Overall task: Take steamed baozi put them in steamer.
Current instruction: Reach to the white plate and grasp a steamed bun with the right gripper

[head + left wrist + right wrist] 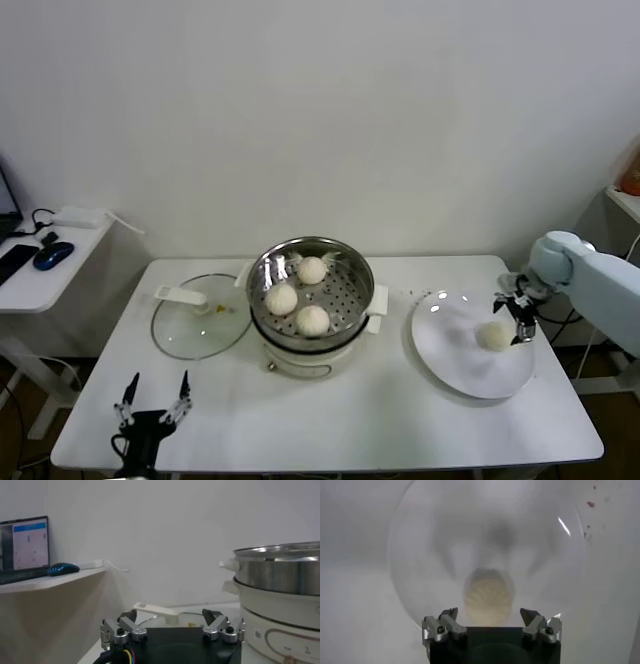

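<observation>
Head view put the left gripper (153, 408) nearest, held well above the front-left edge of the table (330, 425), its fingers spread and holding nothing; the left wrist view showed the same empty spread, with the steamer's steel wall off to one side. Beyond it, mid-table, stood the steamer (311, 283) on its white pot base, and three steamed baozi (312, 319) already lay on its perforated floor, spaced apart from one another. Just to its left the glass lid (200, 316) lay flat on the table.

On the robot's right sat the white plate (473, 345), carrying the last bun (494, 335) near its far-right part. The right gripper (517, 318) hung just over and beside that bun, jaws wide apart and gripping nothing. Right wrist view looked straight down past the two fingertips at the bun (488, 599), which lay roughly centred between them but farther down, so no contact seemed made yet.

The step in hand looked like the pick of the fourth bun. To do it well, the gripper should descend with the bun kept centred, stop short of the plate, and close gently on the widest part, since soft dough would likely dent or slip. The free space in the basket lay toward its right side.
</observation>
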Tool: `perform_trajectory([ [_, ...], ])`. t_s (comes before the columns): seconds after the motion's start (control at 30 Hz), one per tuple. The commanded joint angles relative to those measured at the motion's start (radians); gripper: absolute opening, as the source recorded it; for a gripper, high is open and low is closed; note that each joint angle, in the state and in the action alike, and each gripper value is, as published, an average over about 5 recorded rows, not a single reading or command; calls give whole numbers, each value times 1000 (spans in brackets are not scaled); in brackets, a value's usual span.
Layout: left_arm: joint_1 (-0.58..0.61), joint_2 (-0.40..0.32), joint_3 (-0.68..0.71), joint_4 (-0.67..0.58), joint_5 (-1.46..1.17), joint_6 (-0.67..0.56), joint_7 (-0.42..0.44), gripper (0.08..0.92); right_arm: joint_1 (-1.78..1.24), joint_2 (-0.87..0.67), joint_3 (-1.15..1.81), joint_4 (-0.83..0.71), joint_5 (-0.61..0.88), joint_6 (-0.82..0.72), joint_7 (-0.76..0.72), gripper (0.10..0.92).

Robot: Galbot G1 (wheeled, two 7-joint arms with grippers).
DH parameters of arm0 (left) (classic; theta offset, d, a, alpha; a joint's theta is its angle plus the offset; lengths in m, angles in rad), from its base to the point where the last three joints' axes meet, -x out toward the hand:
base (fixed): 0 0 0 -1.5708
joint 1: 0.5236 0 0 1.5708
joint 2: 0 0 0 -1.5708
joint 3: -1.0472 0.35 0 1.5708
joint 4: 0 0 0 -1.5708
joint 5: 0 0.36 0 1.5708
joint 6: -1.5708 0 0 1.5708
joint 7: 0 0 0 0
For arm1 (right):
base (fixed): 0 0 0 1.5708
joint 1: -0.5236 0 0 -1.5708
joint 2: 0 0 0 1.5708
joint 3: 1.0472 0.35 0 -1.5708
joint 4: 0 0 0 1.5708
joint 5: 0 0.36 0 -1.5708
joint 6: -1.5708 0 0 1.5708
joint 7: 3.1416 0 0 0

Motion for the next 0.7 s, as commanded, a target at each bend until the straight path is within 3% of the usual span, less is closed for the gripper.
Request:
perform_trajectory([
  [0.03, 1, -2, 1, -6, -26, 16, 5, 823, -81, 73, 126, -126, -56, 28, 8, 823],
  [0.7, -8, -4, -4, 3, -23, 19, 5, 823, -94, 97, 128, -144, -81, 36, -9, 823],
])
